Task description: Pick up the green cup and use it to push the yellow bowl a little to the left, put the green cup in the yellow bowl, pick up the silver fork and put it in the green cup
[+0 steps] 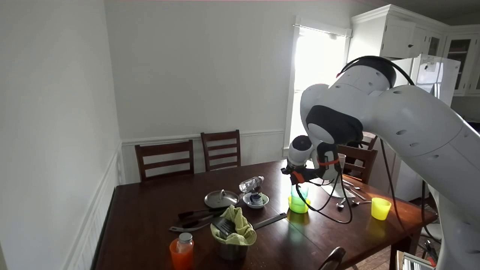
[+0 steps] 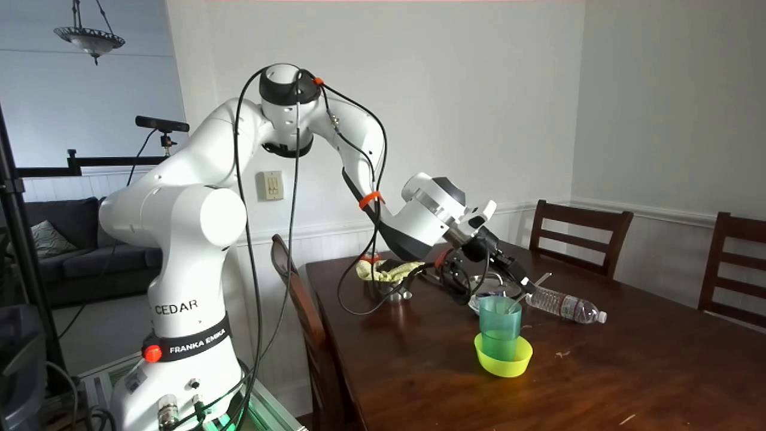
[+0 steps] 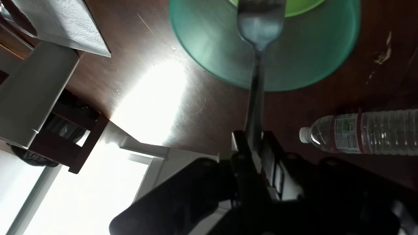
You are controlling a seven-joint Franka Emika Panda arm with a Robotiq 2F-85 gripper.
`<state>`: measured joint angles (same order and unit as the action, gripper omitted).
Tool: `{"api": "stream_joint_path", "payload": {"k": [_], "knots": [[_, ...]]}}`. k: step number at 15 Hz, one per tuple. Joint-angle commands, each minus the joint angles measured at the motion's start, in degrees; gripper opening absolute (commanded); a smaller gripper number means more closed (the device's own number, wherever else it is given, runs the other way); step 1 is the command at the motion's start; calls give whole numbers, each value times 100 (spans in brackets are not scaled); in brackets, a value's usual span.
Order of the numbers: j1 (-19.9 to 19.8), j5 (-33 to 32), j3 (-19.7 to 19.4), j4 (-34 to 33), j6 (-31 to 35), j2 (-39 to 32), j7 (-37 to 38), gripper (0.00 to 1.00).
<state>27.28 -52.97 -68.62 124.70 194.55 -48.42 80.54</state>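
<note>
The green cup, translucent and teal-tinted here, stands upright in the yellow bowl on the table. Both also show in an exterior view, the cup above the bowl. My gripper is shut on the handle of the silver fork. In the wrist view the fork's head lies over the cup's mouth, tines pointing away from the gripper. In an exterior view the gripper is tilted just above the cup's rim, and the fork slants down to the cup. How deep the tines sit is unclear.
A water bottle lies near the gripper. A white bowl, a pot lid, a pot with a cloth and an orange cup stand on the table. Spoons and a yellow cup lie beyond the arm's cables.
</note>
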Motion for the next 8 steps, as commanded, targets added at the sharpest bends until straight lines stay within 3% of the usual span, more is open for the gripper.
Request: {"api": "stream_joint_path", "payload": {"k": [1,8], "knots": [[205,151,-186,32,151,-380,78,4],[522,541,-441,120,337,-885,153,4]]}}
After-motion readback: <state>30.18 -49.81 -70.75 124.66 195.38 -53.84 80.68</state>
